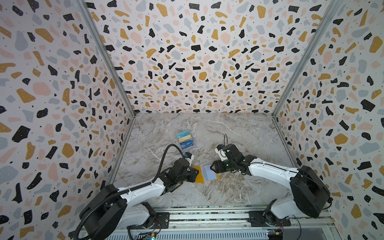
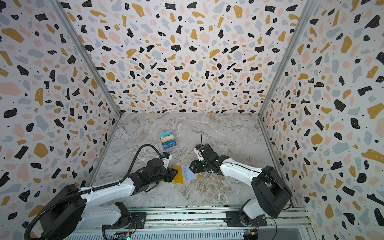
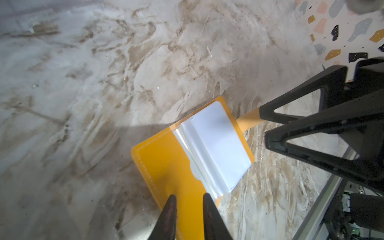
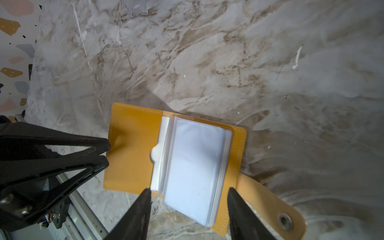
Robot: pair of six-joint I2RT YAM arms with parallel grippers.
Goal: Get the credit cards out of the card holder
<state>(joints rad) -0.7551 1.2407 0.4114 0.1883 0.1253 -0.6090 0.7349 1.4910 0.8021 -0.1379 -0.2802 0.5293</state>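
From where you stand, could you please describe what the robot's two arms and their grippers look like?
Both arms have white shells between black joints. The left arm carries a ribbed black cable hose; the right arm shows a thin black wire loop. The left gripper and right gripper end in black, open-frame triangular fingers tapering to narrow tips.

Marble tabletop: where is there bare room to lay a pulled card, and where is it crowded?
Bare: the tabletop between back wall and right arm; also the strip between card holder and front rail. Crowded: the middle, where left gripper and right gripper meet at the holder, clear card box just behind.
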